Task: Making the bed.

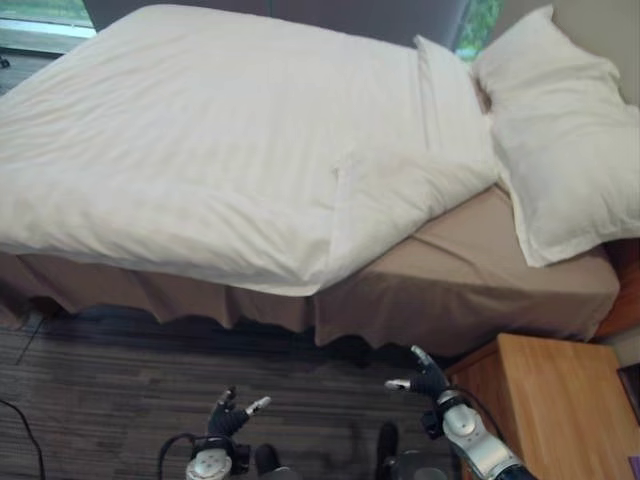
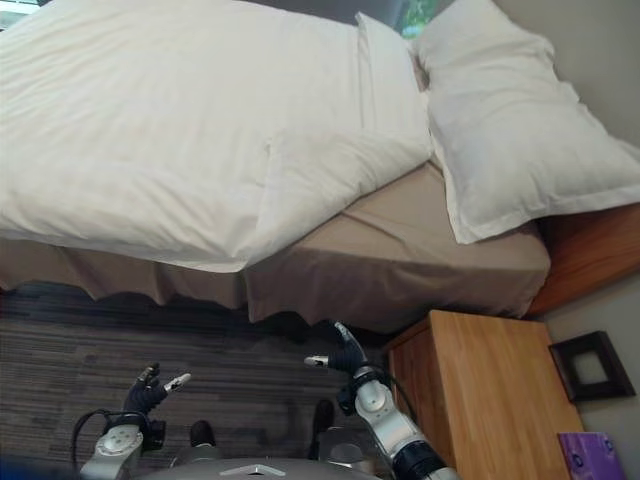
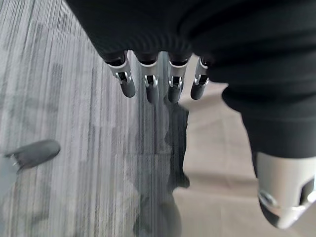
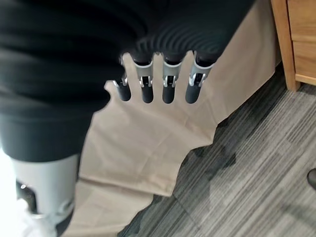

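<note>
A white duvet (image 1: 200, 140) covers most of the bed, and its near right corner (image 1: 400, 200) is folded back, baring the tan sheet (image 1: 470, 250). A white pillow (image 1: 560, 140) lies at the head end on the right. A tan bed skirt (image 4: 148, 143) hangs down to the floor. My left hand (image 1: 228, 418) hovers low over the carpet in front of the bed, open with nothing in it. My right hand (image 1: 428, 380) is raised a little higher next to the nightstand, open and empty, its straight fingers (image 4: 168, 84) pointing toward the skirt.
A wooden nightstand (image 1: 550, 400) stands at the right of the bed, close to my right arm. A dark picture frame (image 2: 592, 365) and a purple thing (image 2: 592, 455) sit beyond it. Grey striped carpet (image 1: 100, 400) lies in front of the bed.
</note>
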`<state>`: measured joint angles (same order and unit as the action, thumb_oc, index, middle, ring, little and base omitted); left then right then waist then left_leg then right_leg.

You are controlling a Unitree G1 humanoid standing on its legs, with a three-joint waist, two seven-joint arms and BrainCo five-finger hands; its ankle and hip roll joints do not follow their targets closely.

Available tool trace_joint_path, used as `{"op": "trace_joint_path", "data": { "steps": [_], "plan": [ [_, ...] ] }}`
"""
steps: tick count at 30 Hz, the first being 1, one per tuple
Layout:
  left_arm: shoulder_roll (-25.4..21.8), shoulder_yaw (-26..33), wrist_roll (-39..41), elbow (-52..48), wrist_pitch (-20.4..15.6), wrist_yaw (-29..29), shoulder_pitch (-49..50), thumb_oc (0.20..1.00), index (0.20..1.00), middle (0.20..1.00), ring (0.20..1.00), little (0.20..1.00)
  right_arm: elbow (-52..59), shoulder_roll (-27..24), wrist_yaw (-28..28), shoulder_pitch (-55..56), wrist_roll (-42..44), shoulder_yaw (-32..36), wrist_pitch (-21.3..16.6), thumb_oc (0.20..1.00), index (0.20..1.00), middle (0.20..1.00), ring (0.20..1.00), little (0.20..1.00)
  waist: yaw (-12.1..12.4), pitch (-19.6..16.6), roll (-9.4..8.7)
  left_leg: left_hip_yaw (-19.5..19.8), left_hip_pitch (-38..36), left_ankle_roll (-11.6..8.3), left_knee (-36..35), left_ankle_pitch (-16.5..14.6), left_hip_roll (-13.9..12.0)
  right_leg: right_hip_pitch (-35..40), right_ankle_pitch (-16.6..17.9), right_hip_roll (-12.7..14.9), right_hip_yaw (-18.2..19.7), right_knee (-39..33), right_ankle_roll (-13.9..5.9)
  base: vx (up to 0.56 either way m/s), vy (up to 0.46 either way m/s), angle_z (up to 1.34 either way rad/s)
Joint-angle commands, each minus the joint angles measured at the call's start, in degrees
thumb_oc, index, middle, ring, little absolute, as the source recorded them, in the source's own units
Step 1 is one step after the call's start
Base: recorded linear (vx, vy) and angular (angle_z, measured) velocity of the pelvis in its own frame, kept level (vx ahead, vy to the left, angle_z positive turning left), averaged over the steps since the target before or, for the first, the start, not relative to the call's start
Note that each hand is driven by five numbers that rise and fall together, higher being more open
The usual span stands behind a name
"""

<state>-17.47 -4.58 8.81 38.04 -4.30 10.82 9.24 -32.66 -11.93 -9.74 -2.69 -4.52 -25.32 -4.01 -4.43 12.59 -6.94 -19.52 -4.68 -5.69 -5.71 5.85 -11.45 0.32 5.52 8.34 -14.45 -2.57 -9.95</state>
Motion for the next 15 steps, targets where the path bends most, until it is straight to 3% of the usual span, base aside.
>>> {"op": "trace_joint_path", "data": {
  "steps": [1,2,5,6,7,8,11,12,14,15],
  "plan": [
    [-2.3,-1.8,-0.4,-3.4,-2.5,1.1,-5.8,1.0,1.0,1.0,1.0,1.0,5.3,0.7,-1.5,-4.7,-0.4,-1.3,-2.5,1.0,1.0,1.0,1.0,1.0,-1.6,2.3,0.46,1.2,-7.8,2.17,1.1,-12.1,5.5,-9.2,0.7,1.9,-0.8,1.5,-1.38,0.29,-0.133,0.22],
    [-2.4,-2.8,-1.6,-3.8,-3.0,2.1,-7.2,1.0,1.0,1.0,1.0,1.0,5.2,0.6,-1.8,-4.6,0.4,-1.9,-2.8,1.0,1.0,1.0,1.0,1.0,-2.0,1.6,0.84,2.1,-9.1,2.29,2.7,-14.2,6.6,-8.0,0.5,2.0,-0.7,0.3,-0.43,0.2,-0.086,0.23],
    [-2.1,-3.4,-1.4,-5.9,-4.2,3.0,-7.7,1.0,1.0,1.0,1.0,1.0,5.8,-0.6,-1.8,-5.3,0.9,-2.4,-3.2,1.0,1.0,1.0,1.0,1.0,-3.0,1.5,2.13,2.8,-8.9,1.15,9.8,-16.0,6.2,-6.1,-0.1,1.9,-0.7,0.2,1.02,0.31,-0.143,0.2],
    [-1.8,-4.0,-1.1,-8.1,-5.2,3.7,-8.0,1.0,1.0,1.0,1.0,1.0,6.8,-1.8,-2.4,-6.2,0.7,-2.9,-4.1,1.0,1.0,1.0,1.0,1.0,-3.3,1.9,2.69,3.1,-6.5,-0.84,16.8,-13.4,4.7,-3.7,-0.5,0.9,-0.3,-1.0,2.47,0.2,-0.243,0.17],
    [-1.9,-4.0,0.2,-11.3,-6.2,4.4,-8.3,1.0,1.0,1.0,1.0,1.0,7.0,-2.9,-3.1,-7.6,0.4,-2.7,-4.1,1.0,1.0,1.0,1.0,1.0,-2.3,2.7,2.63,3.5,-1.2,-4.06,29.0,-7.8,1.9,-1.2,-1.9,0.3,-0.3,-1.6,4.6,0.38,-0.394,0.13],
    [-2.5,-3.2,2.2,-15.3,-7.8,5.2,-8.6,1.0,1.0,1.0,1.0,1.0,8.1,-4.7,-4.6,-9.1,0.2,-1.8,-4.1,1.0,1.0,1.0,1.0,1.0,-0.9,3.5,1.56,3.2,2.6,-6.09,37.6,-1.8,-0.2,1.8,-3.5,0.0,-0.5,-2.3,6.71,0.27,-0.3,0.02],
    [-2.7,-2.3,2.7,-17.4,-8.0,6.1,-9.4,1.0,1.0,1.0,1.0,1.0,8.6,-5.6,-4.9,-10.8,-0.7,-1.2,-3.7,1.0,1.0,1.0,1.0,1.0,-0.2,3.8,1.16,1.1,5.7,-5.28,39.0,-1.9,-1.9,3.7,-4.9,0.0,-0.5,-2.4,7.02,0.26,-0.12,-0.2],
    [-2.4,-1.6,3.4,-18.0,-8.1,6.0,-9.7,1.0,1.0,1.0,1.0,1.0,9.3,-6.4,-5.0,-11.7,-2.0,-1.1,-3.3,1.0,1.0,1.0,1.0,1.0,0.3,3.9,1.4,0.0,6.1,-4.34,37.1,-3.3,-2.3,4.7,-5.6,-0.2,-0.2,-2.4,6.76,0.29,0.008,-0.09],
    [-2.3,-1.1,4.0,-19.4,-8.4,5.1,-8.9,1.0,1.0,1.0,1.0,1.0,10.8,-7.9,-4.6,-14.4,-4.3,-1.4,-2.8,1.0,1.0,1.0,1.0,1.0,1.3,3.8,1.96,-1.0,6.6,-2.64,31.6,-6.1,-1.6,6.2,-6.8,-0.5,0.6,-2.4,5.88,0.38,0.065,-0.21],
    [-2.2,-1.1,3.8,-20.2,-8.3,5.2,-9.1,1.0,1.0,1.0,1.0,1.0,11.4,-9.1,-4.8,-17.8,-6.1,-1.8,-2.3,1.0,1.0,1.0,1.0,1.0,2.2,3.4,2.29,-2.5,8.6,-1.24,23.2,-6.8,-0.4,7.1,-7.9,-0.1,0.7,-2.4,4.74,0.3,0.096,-0.27]
  ]
}}
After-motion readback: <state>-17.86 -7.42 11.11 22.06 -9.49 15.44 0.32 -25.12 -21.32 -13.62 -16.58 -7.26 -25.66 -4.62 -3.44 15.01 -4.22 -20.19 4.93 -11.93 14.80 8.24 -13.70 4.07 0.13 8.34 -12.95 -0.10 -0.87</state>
